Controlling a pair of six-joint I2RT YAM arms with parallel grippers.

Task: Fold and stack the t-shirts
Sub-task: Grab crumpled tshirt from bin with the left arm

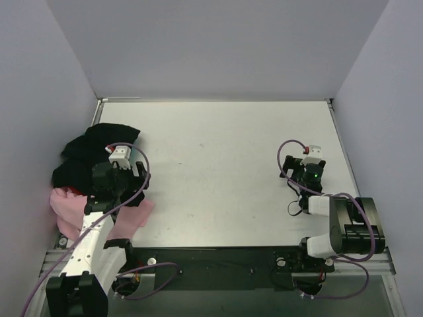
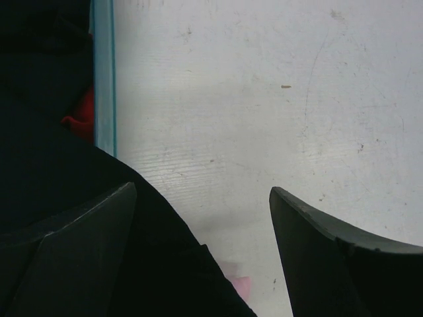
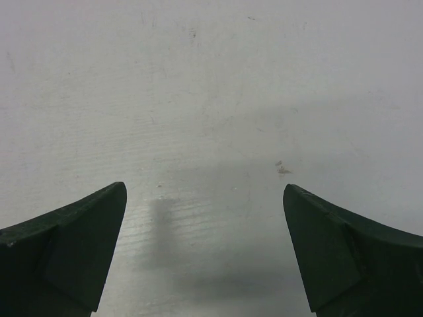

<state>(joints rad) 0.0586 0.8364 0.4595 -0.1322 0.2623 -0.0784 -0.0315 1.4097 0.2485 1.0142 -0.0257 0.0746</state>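
- At the far left edge of the table (image 1: 225, 172), the soft black cloth t-shirt (image 1: 99, 142) lies crumpled in a heap. The pale pink cloth t-shirt (image 1: 66, 205) is bunched just nearer the arms and touches it.
- A scrap of the red cloth t-shirt (image 2: 82, 119) shows in the left wrist view, tucked against the thin wall of the translucent teal plastic tub (image 2: 104, 79). The black cloth hides most of both.
- The left gripper (image 2: 203, 191) hangs over the right-hand fringe of the black shirt with its jaws spread wide, holding nothing. Dark cloth lies under its left finger, bare table under its right.
- Judged from this, the step in hand is picking the first shirt from the heap. None is folded or stacked yet.
- To do it well, the gripper should bite a single layer at the hem or shoulder, not a thick wad. It should close fully, then drag the shirt rightward onto the bare middle of the table so it spreads flat.
- The risk is catching the pink cloth too, or snagging the tub wall.
- The right gripper (image 3: 205, 188) moves well apart on the right side, jaws parted over bare table. It looks ready to take the opposite corner once the shirt is laid out.
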